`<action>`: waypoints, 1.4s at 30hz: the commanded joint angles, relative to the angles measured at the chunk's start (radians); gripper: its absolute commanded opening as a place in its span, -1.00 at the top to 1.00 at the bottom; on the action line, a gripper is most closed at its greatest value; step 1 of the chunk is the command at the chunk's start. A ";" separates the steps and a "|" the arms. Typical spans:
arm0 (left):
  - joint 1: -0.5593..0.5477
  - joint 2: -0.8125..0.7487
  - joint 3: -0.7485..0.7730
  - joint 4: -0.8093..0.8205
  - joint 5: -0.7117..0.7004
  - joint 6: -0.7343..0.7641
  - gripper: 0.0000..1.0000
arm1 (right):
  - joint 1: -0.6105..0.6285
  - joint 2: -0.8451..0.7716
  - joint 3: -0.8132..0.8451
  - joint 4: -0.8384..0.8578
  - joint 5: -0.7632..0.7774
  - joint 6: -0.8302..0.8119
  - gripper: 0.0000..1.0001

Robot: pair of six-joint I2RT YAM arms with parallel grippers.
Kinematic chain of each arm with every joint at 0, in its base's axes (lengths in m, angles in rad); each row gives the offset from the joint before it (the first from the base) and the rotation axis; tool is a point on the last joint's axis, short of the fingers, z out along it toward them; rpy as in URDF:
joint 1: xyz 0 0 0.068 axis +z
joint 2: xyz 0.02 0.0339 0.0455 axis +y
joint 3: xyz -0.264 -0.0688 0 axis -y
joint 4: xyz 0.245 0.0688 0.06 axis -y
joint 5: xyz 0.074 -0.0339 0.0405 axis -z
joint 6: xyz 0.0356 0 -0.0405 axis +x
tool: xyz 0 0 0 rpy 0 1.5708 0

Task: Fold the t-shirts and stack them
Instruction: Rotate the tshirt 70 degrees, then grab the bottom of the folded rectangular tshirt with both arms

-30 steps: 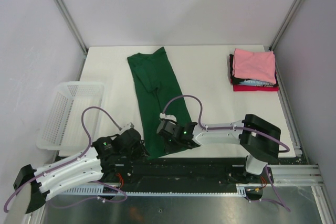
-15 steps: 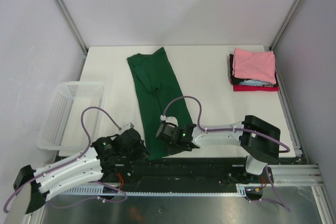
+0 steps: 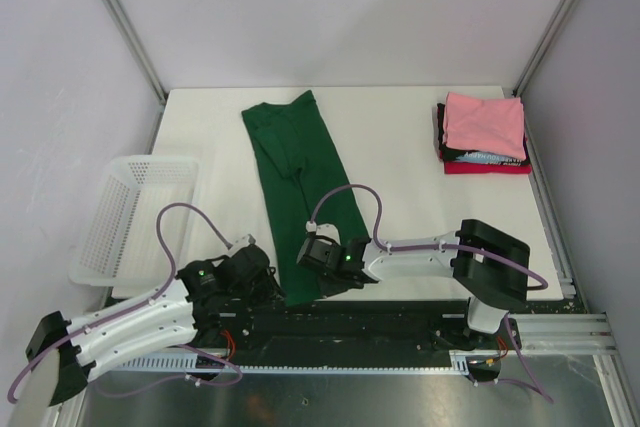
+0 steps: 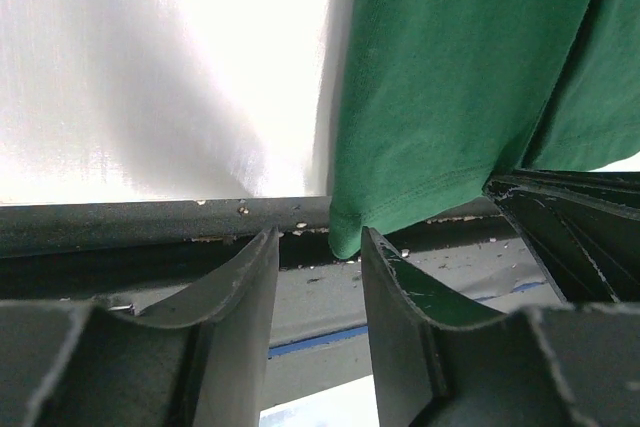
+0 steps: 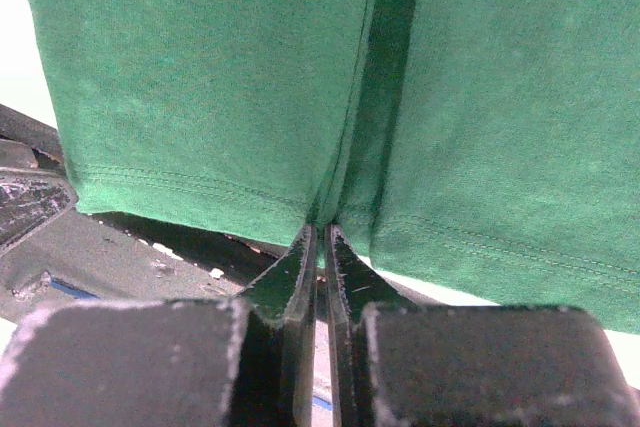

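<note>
At near edge of table (image 3: 400, 127), R gripper (image 5: 318, 232) pinches green shirt (image 5: 200, 77) hem; L gripper (image 4: 318, 243) half-open, hem corner just ahead.

Basket (image 3: 135, 217): white plastic mesh, overhanging the table's left edge.
Table (image 3: 400, 147): white matte top.
Frame posts (image 3: 120, 22): bare aluminium, slanting up from both far corners.
Near rail (image 4: 150, 217): black, along the table's front edge.
</note>
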 commanded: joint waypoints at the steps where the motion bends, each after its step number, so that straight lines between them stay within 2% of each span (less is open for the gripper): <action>1: 0.006 0.017 0.009 0.036 -0.017 -0.013 0.15 | -0.004 0.013 0.029 -0.019 0.001 0.011 0.83; 20: 0.005 0.110 -0.034 0.150 0.035 -0.018 0.28 | -0.016 0.011 0.030 -0.017 -0.011 0.006 0.81; 28: 0.006 0.119 -0.038 0.180 0.042 -0.027 0.52 | -0.032 -0.019 0.029 -0.016 -0.013 0.000 0.74; 31: 0.006 0.123 -0.032 0.185 0.055 -0.022 0.67 | -0.041 -0.040 0.029 -0.018 -0.018 -0.003 0.64; 37: 0.006 0.121 -0.005 0.189 0.075 -0.012 0.95 | -0.055 -0.136 0.029 -0.045 0.010 -0.004 0.13; 42: 0.005 0.120 0.010 0.189 0.081 -0.011 1.00 | -0.096 -0.252 -0.010 -0.112 0.123 0.013 0.02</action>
